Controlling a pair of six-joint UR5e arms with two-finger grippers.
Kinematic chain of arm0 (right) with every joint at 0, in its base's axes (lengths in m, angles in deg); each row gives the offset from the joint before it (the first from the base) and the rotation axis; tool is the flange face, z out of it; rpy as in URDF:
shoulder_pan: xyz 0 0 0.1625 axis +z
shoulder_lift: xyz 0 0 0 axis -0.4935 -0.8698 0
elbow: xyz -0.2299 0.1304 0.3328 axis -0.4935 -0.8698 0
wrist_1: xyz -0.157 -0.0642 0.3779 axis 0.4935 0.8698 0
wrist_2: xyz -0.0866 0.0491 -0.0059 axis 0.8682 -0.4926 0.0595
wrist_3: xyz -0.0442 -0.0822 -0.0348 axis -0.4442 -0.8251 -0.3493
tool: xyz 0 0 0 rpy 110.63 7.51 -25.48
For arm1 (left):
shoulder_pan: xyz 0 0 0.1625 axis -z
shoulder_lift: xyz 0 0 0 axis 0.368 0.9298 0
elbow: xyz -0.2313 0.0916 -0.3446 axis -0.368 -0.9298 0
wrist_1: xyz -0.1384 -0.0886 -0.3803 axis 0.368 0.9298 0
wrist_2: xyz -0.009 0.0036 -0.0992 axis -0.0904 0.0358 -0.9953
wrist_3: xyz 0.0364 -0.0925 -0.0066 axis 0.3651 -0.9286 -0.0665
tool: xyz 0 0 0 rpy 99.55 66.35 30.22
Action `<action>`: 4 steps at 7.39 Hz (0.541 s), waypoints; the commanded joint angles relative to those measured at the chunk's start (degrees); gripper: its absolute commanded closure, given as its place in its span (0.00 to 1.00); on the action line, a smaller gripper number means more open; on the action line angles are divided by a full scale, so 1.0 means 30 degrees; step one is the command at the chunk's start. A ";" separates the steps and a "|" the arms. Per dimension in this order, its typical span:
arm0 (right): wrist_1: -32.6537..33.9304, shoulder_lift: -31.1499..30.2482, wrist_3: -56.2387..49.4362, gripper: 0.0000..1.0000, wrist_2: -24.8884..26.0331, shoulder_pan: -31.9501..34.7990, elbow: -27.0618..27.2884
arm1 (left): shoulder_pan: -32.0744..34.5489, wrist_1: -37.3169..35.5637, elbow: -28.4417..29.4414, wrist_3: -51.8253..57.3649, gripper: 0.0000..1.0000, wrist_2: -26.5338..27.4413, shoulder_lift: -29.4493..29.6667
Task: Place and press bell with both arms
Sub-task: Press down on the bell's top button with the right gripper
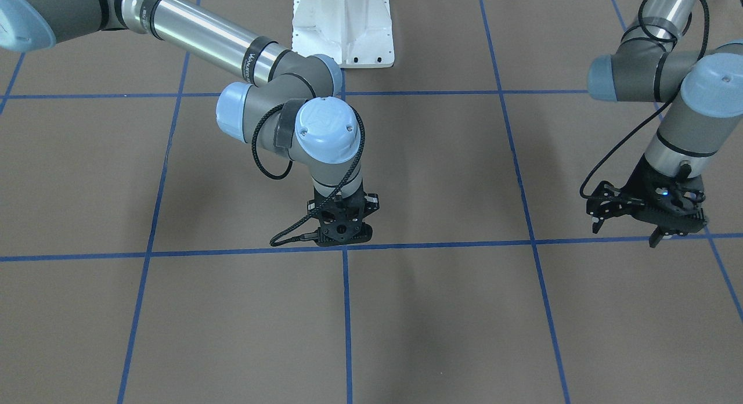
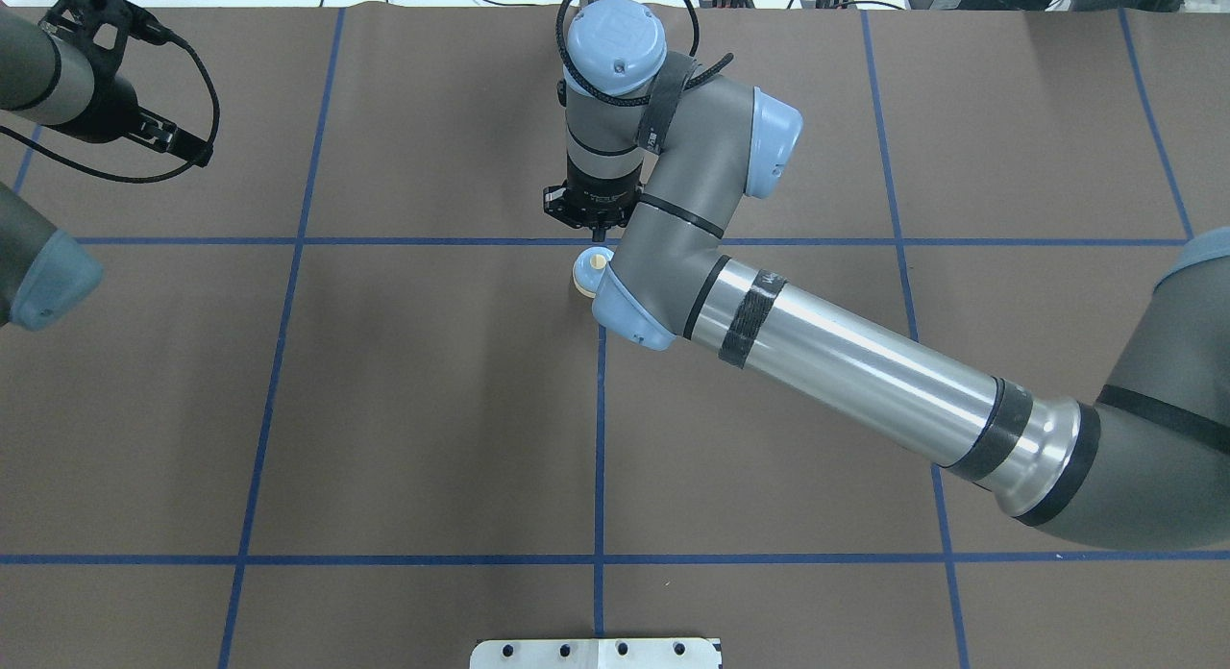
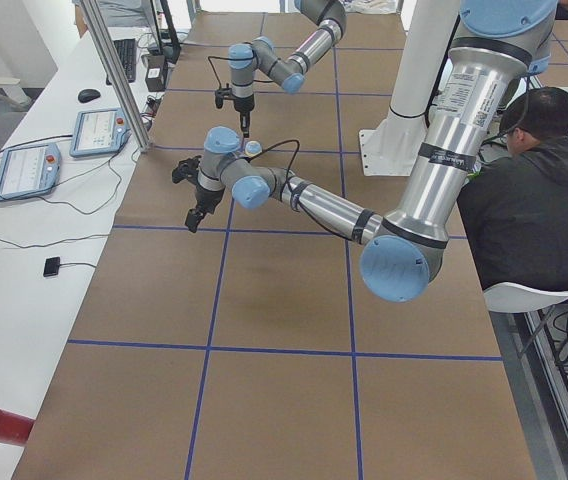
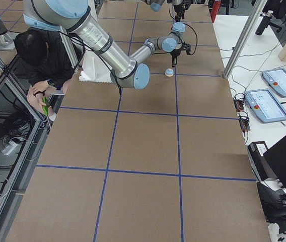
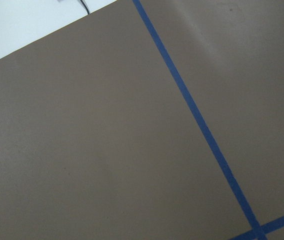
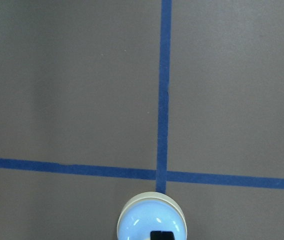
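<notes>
Small light-blue dome-shaped call bell [image 6: 152, 224] sits just at 6 o'clock of the blue tape crossing [image 6: 162, 173]; black two-finger right gripper [image 6: 162, 235], closed and empty, hangs over its cream button [image 2: 598, 260]; best press straight down, centred; left gripper [image 1: 626, 233] stands open, well apart.

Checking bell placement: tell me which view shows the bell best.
The right wrist view: the bell is close and large, beside the tape crossing, though cropped at the frame's bottom. Exterior right shows it whole but small; overhead, half hidden behind the right arm; front-facing and left wrist, not at all.
</notes>
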 commanded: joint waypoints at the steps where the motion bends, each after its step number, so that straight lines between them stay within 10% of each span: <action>1: -0.0162 0.0122 0.0000 1.00 0.0250 -0.0166 -0.0506 | -0.0001 0.0000 0.0014 -0.0001 0.00 0.0024 0.0000; 4: -0.0308 0.0151 0.0000 1.00 0.0397 -0.0343 -0.0888 | -0.0002 0.0000 0.0043 -0.0001 0.00 0.0024 0.0000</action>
